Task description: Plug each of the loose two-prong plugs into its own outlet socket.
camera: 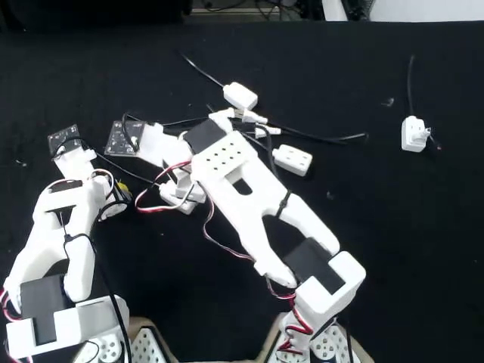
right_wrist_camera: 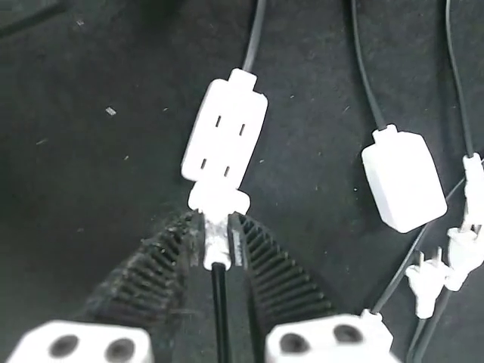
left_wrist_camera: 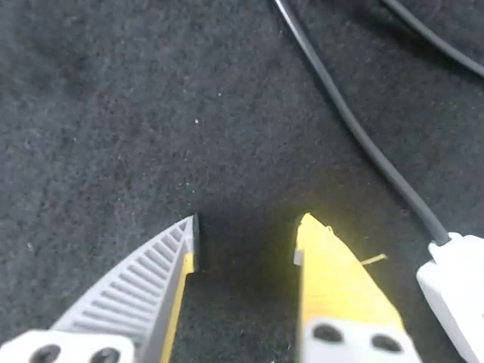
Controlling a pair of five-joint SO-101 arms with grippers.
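Touching the outlet strip [right_wrist_camera: 224, 136], plug [right_wrist_camera: 218, 206] with prongs hidden, pinched in right gripper [right_wrist_camera: 217, 223] (arm [camera: 249, 189] stretched forward), left gripper [left_wrist_camera: 248, 223] spread above cloth [left_wrist_camera: 113, 113].

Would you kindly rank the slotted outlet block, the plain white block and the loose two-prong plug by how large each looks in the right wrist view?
Largest: the slotted outlet block and the plain white block, which look about alike, so I leave them unranked.
Smallest: the loose two-prong plug, clearly.

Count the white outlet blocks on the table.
4. One outlet block at the right gripper's fingers, one farther back beyond that gripper, one beside that arm, one alone far right. Arms may hide others.
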